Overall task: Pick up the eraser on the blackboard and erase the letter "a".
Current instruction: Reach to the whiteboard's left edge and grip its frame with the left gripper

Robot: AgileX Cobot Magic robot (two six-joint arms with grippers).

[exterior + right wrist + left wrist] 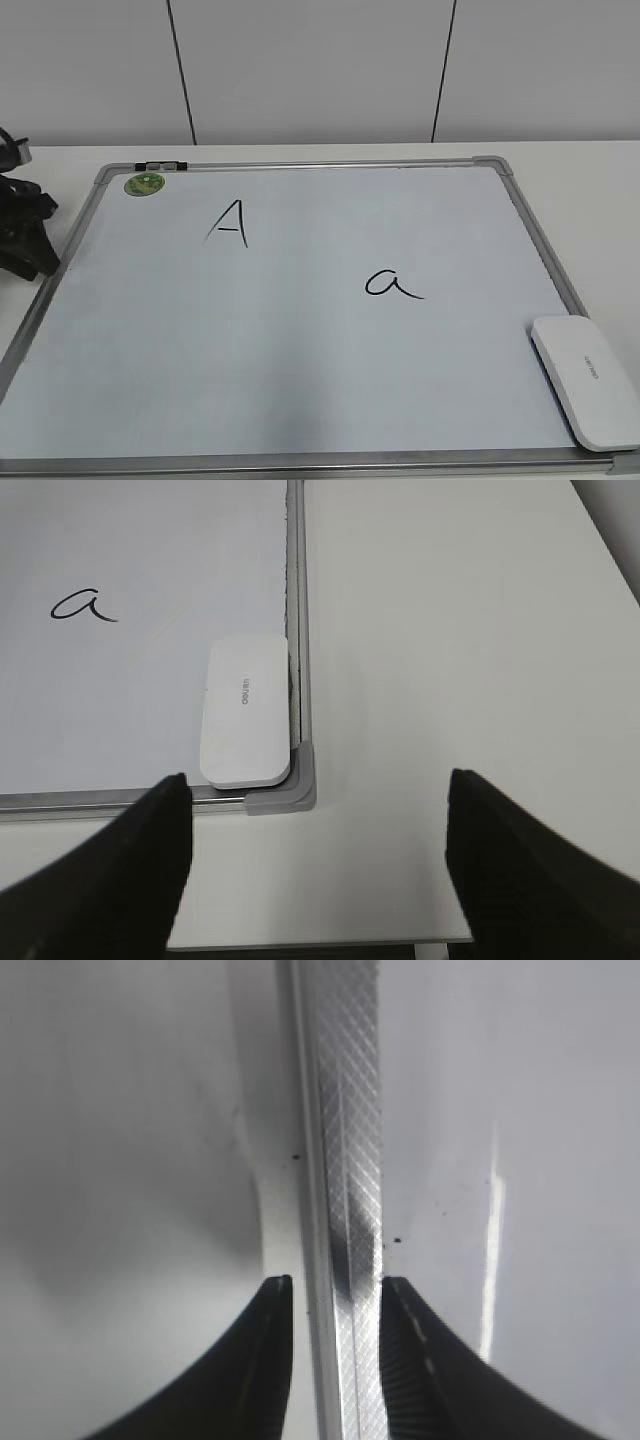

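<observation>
The eraser point(587, 380) is a white rounded block lying flat in the near right corner of the blackboard point(300, 350). The letter "a" point(392, 284) is written right of the board's middle. In the right wrist view the eraser point(245, 712) lies against the board's corner, with the "a" point(82, 606) on the board point(120, 700) to its upper left. My right gripper point(318, 776) is wide open and empty, above the table just off that corner. My left gripper point(30, 250) is at the board's left edge. Its jaws point(335, 1285) are slightly apart, straddling the silver frame point(350, 1110).
An uppercase "A" point(230, 222) is written on the board's upper left. A round green sticker point(144, 184) and a small marker point(160, 165) are at the far left corner. White table point(450, 630) extends right of the board to its edge.
</observation>
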